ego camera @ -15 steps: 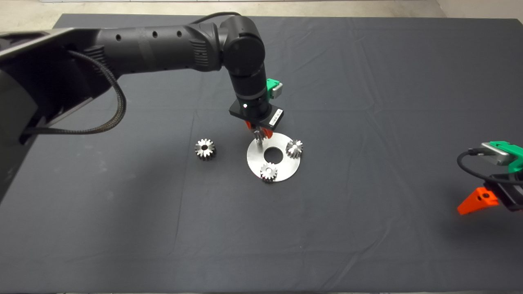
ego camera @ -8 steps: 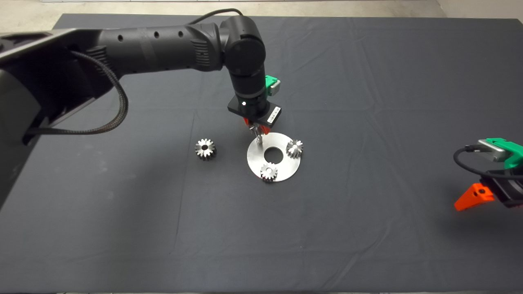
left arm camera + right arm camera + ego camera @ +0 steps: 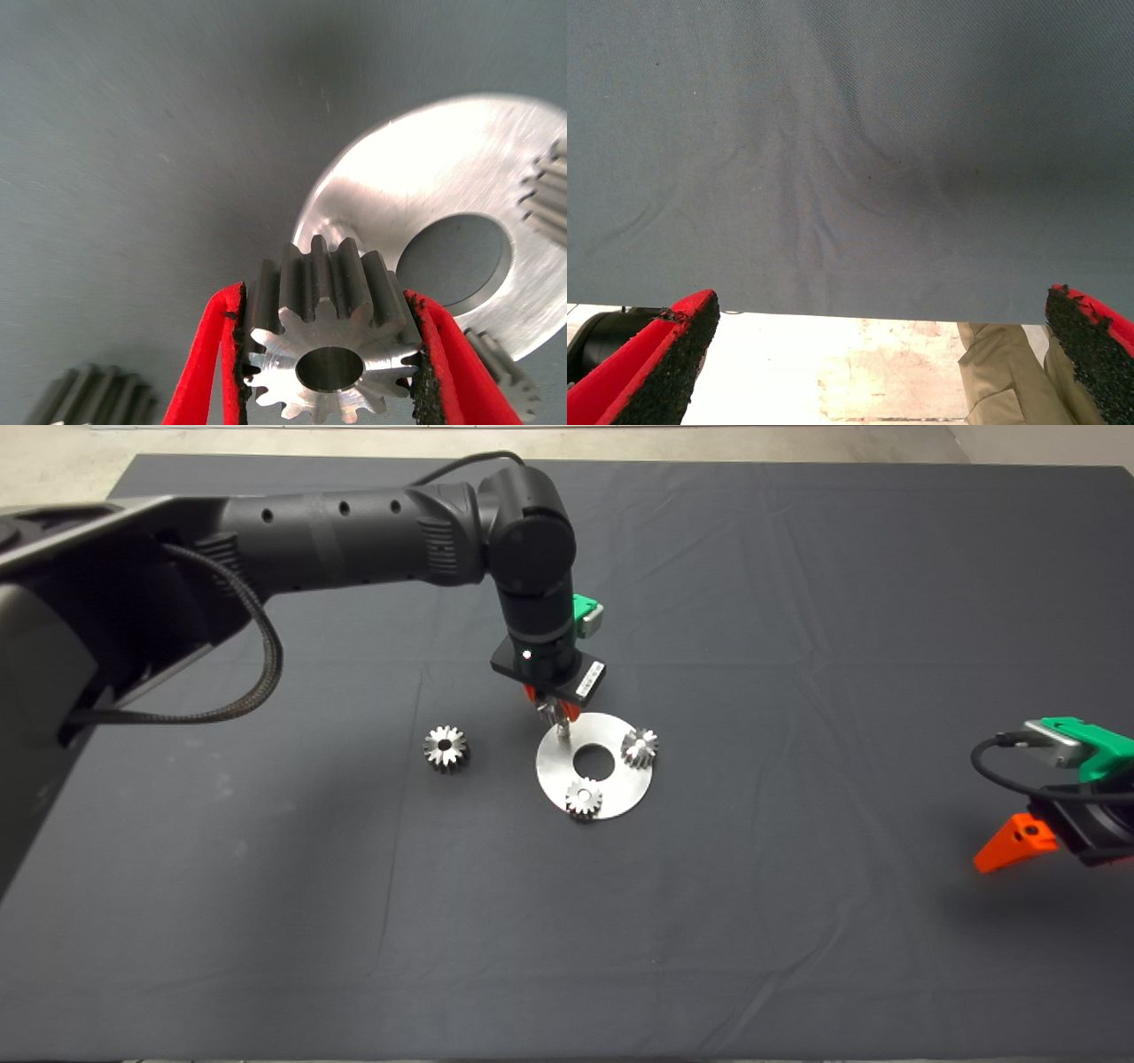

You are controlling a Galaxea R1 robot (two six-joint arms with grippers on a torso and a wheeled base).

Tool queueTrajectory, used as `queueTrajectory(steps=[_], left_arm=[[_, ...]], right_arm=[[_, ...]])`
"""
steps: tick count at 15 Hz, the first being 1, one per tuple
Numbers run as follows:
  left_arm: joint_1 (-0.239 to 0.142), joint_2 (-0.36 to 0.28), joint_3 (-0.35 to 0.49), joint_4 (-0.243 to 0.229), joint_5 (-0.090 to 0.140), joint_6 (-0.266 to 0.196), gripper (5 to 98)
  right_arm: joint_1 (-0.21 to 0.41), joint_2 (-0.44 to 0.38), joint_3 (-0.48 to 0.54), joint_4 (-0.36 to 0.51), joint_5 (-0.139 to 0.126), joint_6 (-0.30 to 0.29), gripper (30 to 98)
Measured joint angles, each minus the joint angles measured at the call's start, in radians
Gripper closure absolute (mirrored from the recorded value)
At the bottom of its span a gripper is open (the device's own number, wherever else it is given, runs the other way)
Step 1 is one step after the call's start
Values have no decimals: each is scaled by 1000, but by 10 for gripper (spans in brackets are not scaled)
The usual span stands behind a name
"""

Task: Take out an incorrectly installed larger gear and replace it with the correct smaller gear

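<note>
As the head view shows it, the left hand (image 3: 555,710) has lifted slightly off the steel disc (image 3: 611,790) near the tabletop's middle, while the right hand (image 3: 1019,841) has drifted inward along the right edge. The larger gear (image 3: 445,747) lies discarded left of the disc. Seen from the left wrist, the fingers (image 3: 205,363) clamp the smaller gear (image 3: 332,354) above the disc's peg, so seating remains. Seen from the right wrist, those fingers (image 3: 656,367) stand wide apart, empty.

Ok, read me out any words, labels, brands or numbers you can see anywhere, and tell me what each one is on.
White sticker on the left gripper's black wrist block: dark print, too small to read.
Gears, round steel plate, dark mat and right gripper: no text or marks visible.
So nothing can be quoted here.
</note>
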Motion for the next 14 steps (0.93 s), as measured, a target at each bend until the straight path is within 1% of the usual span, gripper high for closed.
queueTrajectory(steps=[2, 3, 4, 5, 6, 10, 11, 12, 14], left_arm=[[22, 10, 0, 1, 3, 1, 736], [22, 22, -1, 1, 15, 2, 736], [22, 34, -2, 1, 16, 3, 736], [22, 45, -7, 0, 19, 14, 737], [21, 55, -23, 0, 27, 20, 737], [20, 59, -33, 1, 26, 29, 737], [19, 60, -44, 4, 34, 29, 737], [18, 64, -56, 16, 50, 37, 738], [15, 64, -72, 33, 73, 48, 738]], right_arm=[[0, 3, -1, 0, 0, 0, 316], [0, 3, -1, 0, 0, 0, 316], [0, 3, -2, 0, 0, -2, 316], [0, 5, -2, 0, 1, -2, 316], [0, 4, -2, 0, 0, -2, 316], [0, 4, -1, 0, 0, -2, 316], [0, 4, -1, 0, 0, -2, 316], [0, 4, -1, 0, 0, -3, 316], [-3, 4, -1, 0, -1, -3, 316]])
